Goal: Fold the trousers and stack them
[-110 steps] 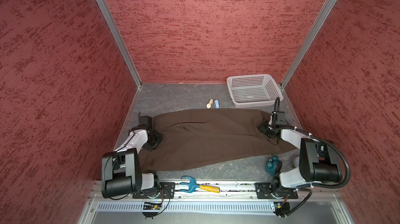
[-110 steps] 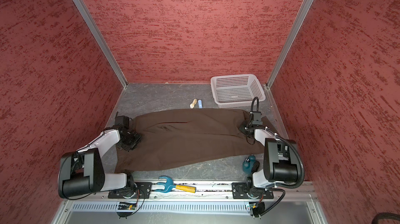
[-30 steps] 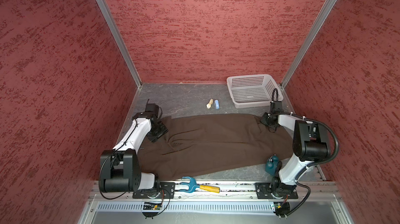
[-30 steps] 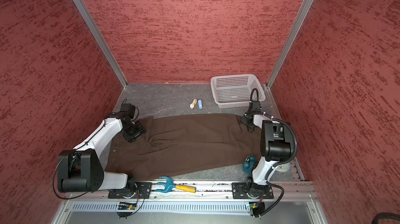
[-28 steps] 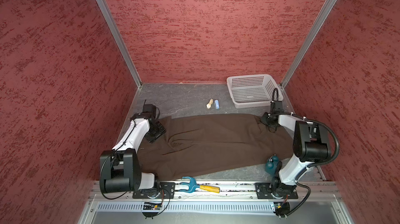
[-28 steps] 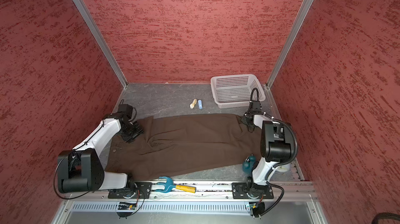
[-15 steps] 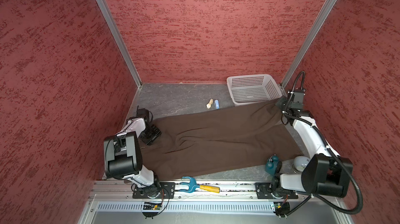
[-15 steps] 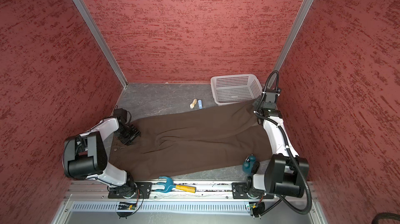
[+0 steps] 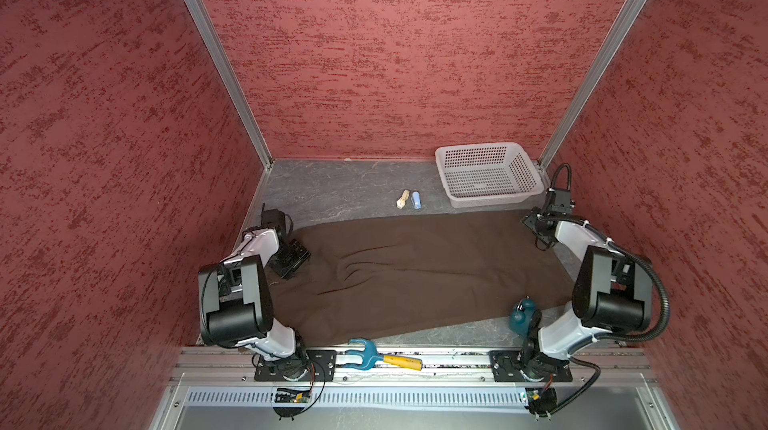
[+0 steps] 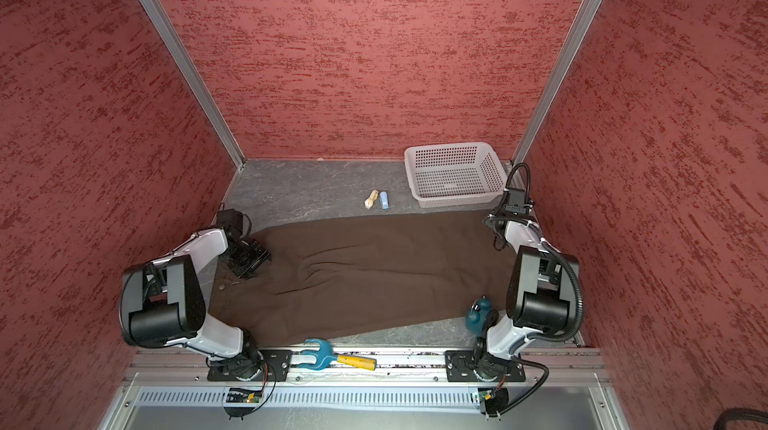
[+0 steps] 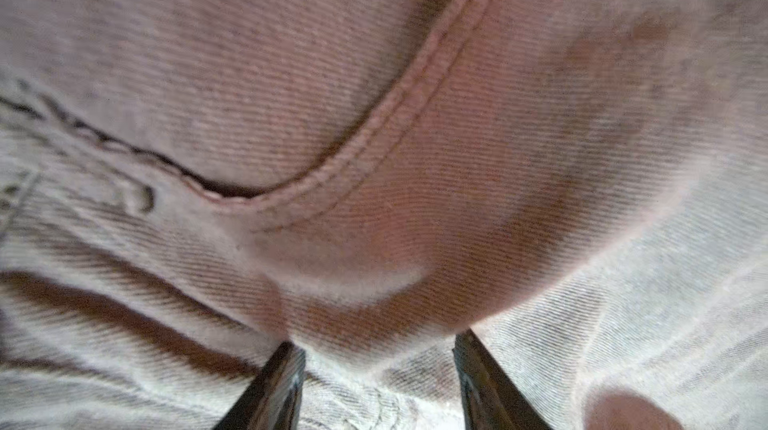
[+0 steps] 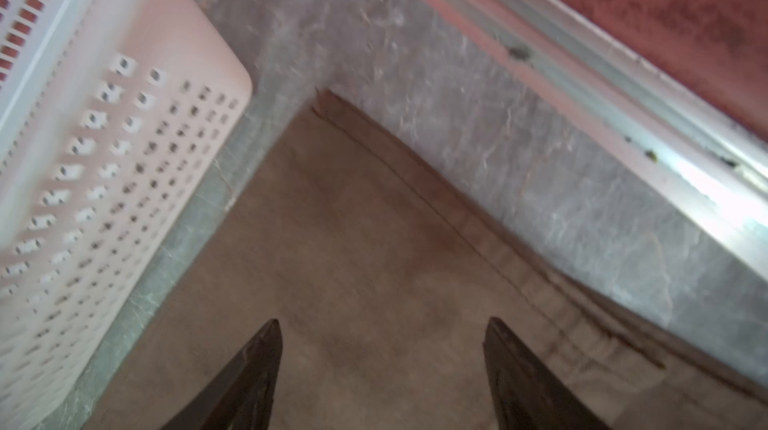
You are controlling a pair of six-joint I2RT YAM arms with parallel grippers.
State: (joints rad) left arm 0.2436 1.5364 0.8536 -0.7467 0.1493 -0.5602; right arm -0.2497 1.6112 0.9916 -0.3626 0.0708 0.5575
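fork tool (image 9: 365, 355): blue head, yellow handle, on the front rail (image 9: 449, 359), well nearer than the basket, untouched.
teal thing (image 9: 521, 316): at the trousers' near edge, nearer than the basket, same side as it.
trousers (image 9: 415, 274): one long flat strip on the basket's near side. Hem end lies just short of the basket wall with a strip of table (image 12: 199, 216) between them. Waist end is well apart from the basket. Soft wrinkle ridge mid-cloth.
left gripper (image 11: 378, 349): on the waist end, well apart from the basket. Jaws stand part-way apart with a puffed fold of waist cloth between the tips, and are opening to let it go.
right gripper (image 12: 382, 324): over the hem corner, just beside the basket's near corner. Jaws stand wide, nothing between them.
beige peg (image 9: 402, 199), blue peg (image 9: 416, 201): side by side just beyond the trousers' far edge, beside the basket.
basket (image 9: 494, 198): white, perforated, far corner.
change: a second ago the right jaws were clamped on the hem; now they have let go. The hem has been pulled out toward the basket and the cloth lies flatter.
meaning: spreading looks finished on the hem side; no fold made yet, stacking not started.
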